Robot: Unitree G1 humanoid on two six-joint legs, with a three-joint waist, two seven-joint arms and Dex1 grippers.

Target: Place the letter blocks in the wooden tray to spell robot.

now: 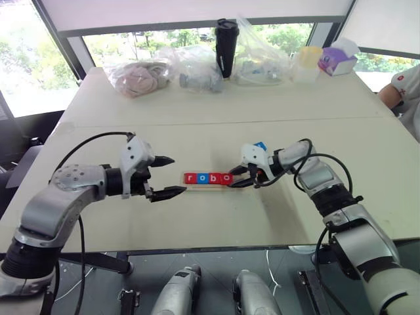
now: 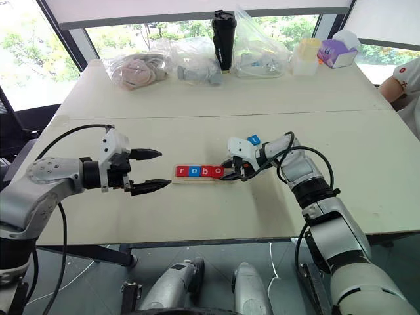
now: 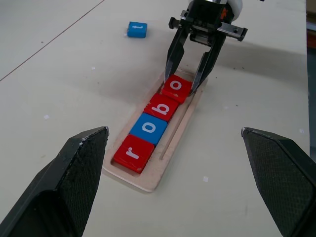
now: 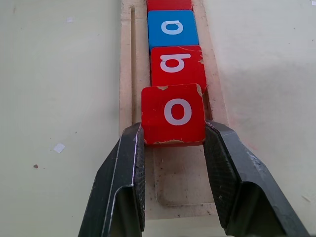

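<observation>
Between my right gripper's (image 4: 174,148) fingertips sits the red o block (image 4: 174,115), pinched over the wooden tray (image 4: 127,74); my left gripper (image 1: 164,177) hovers spread wide.

tray (image 3: 153,177): pale smooth wood | letter blocks (image 3: 148,128): glossy paint, chipped edges | table (image 1: 197,118): matt

Pale bench (image 1: 197,216) under tools. Beyond tools, at far edge: clear bags (image 1: 197,65), black tumbler (image 1: 226,46), tissue box (image 1: 336,60). Bright windows (image 1: 164,36) behind, daylight, greenery outside.
</observation>
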